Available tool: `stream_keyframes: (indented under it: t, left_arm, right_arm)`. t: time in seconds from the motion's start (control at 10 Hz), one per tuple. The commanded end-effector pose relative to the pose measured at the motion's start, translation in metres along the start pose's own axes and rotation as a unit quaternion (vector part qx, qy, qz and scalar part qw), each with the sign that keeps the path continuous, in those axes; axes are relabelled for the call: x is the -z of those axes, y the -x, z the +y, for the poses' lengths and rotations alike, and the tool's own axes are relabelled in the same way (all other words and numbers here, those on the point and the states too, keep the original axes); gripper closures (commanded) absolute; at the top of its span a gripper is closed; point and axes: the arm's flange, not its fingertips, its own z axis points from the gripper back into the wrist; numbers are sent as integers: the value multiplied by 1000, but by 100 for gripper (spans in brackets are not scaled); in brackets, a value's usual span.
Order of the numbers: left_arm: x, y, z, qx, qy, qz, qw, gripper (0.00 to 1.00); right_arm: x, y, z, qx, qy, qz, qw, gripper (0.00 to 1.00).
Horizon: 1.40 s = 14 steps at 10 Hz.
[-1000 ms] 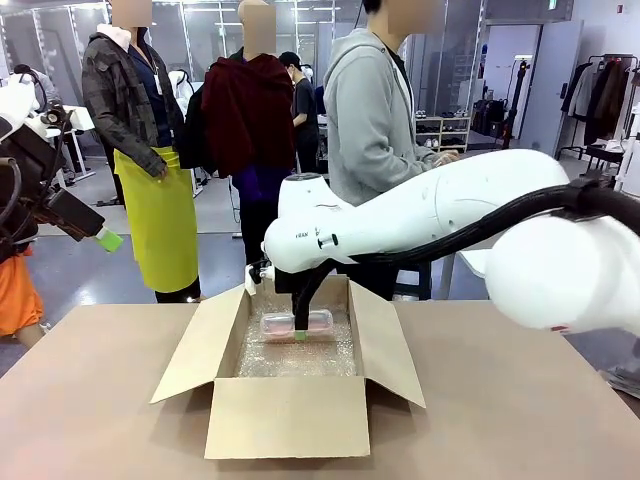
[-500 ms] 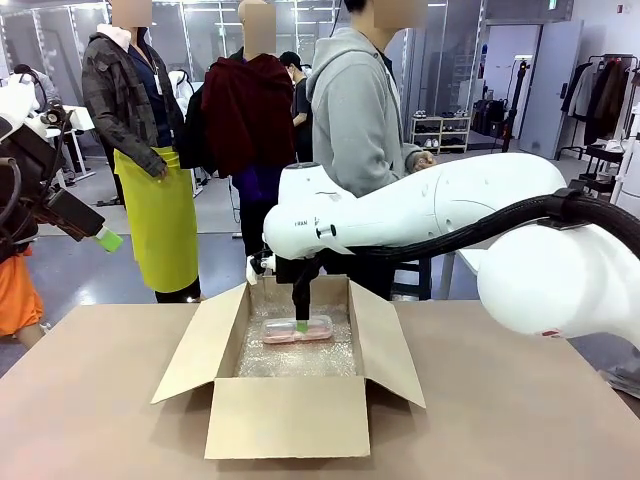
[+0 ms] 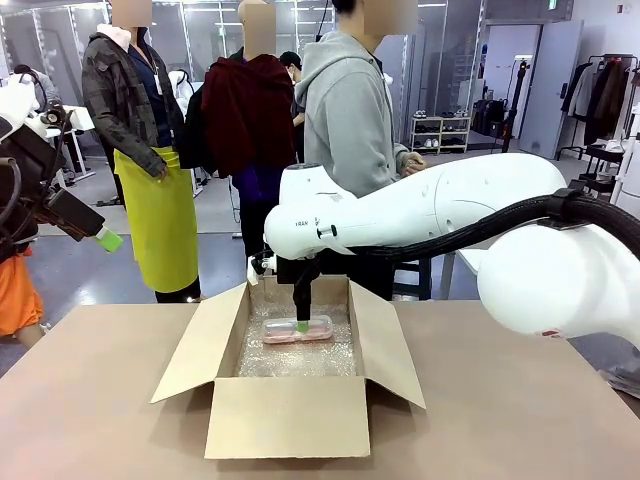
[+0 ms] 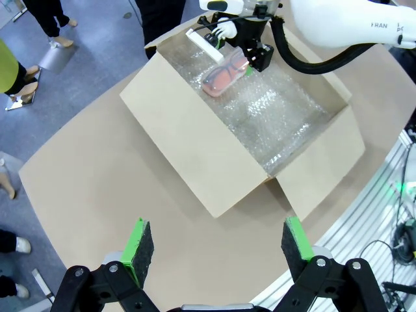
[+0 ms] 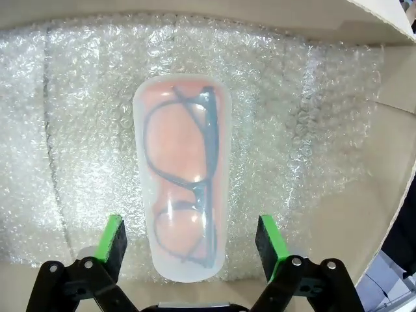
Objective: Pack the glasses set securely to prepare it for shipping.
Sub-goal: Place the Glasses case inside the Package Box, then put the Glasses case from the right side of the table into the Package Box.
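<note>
now down from its raised spot a second ago: pink case [image 3: 297, 329] laid flat on the bubble wrap [image 5: 312, 130] at the far end of the box [image 3: 285, 415]. right gripper [image 5: 190, 227] spread wide astride it, released. left gripper [image 4: 218, 244] open, empty, off left. one piece probably placed.

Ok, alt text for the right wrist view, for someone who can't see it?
A pink translucent glasses case lies flat on bubble wrap inside the cardboard box. The right gripper is open, its green pads flanking the near end, touching neither side.

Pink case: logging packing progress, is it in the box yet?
In: the pink case lies on bubble wrap inside the cardboard box.
</note>
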Motion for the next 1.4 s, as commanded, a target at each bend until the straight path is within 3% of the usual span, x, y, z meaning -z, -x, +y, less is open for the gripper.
stream_keyframes:
  t: [0.0, 0.8, 1.1, 1.3]
  left_arm:
    - [-2, 0, 0, 1, 5, -4, 1000, 0]
    - [-2, 0, 0, 1, 5, -4, 1000, 0]
    - [-2, 0, 0, 1, 5, -4, 1000, 0]
    - [-2, 0, 0, 1, 5, -4, 1000, 0]
  right_arm:
    - [0, -2, 1, -2, 2, -2, 1000, 0]
    - [0, 0, 0, 0, 0, 0, 1000, 0]
    - [-80, 33, 22, 38, -12, -46, 998, 0]
    - [-103, 47, 28, 53, 2, -46, 998, 0]
